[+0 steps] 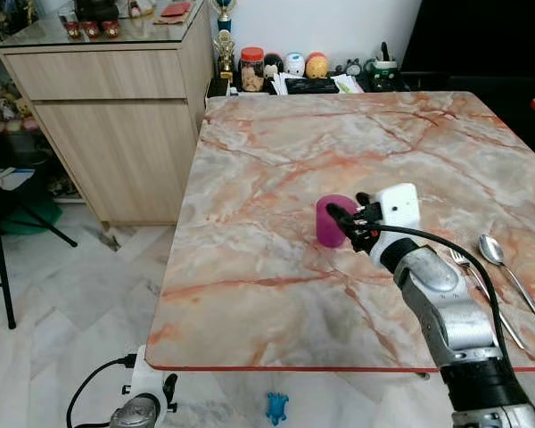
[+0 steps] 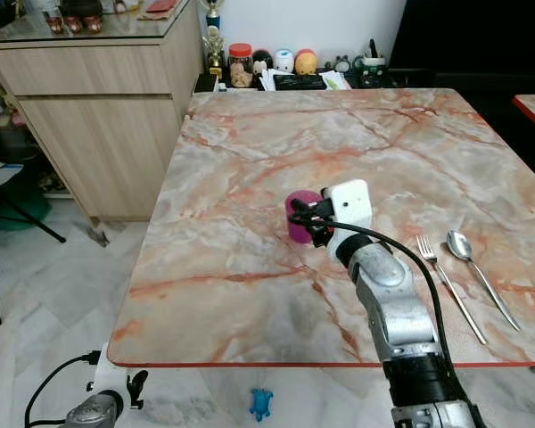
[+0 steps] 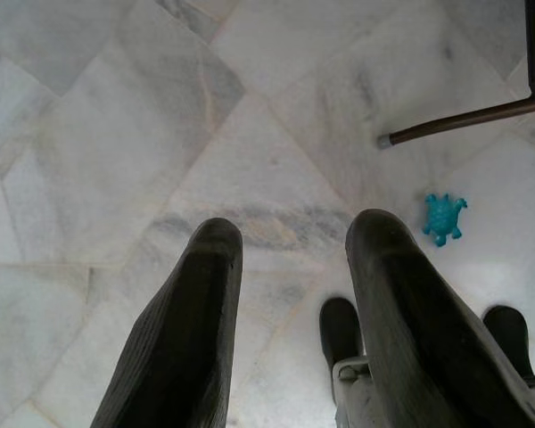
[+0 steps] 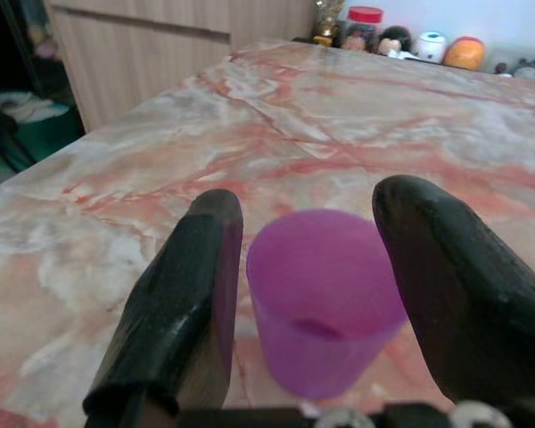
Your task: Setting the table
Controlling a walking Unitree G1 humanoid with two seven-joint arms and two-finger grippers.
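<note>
A purple cup [image 1: 333,220] stands upright near the middle of the marble table [image 1: 339,134]. My right gripper [image 4: 312,196] is open, with one black finger on each side of the cup [image 4: 325,294], close to its walls. A fork [image 2: 446,276] and a spoon [image 2: 459,244] lie side by side on the table to the right of that arm. My left gripper [image 3: 297,227] hangs open low beside the table, above the tiled floor, with nothing between its fingers.
A wooden cabinet [image 1: 116,116] stands to the left of the table. Jars and small figures [image 1: 251,69] line a shelf behind the table's far edge. A small blue turtle toy [image 3: 444,217] lies on the floor by the table's near edge.
</note>
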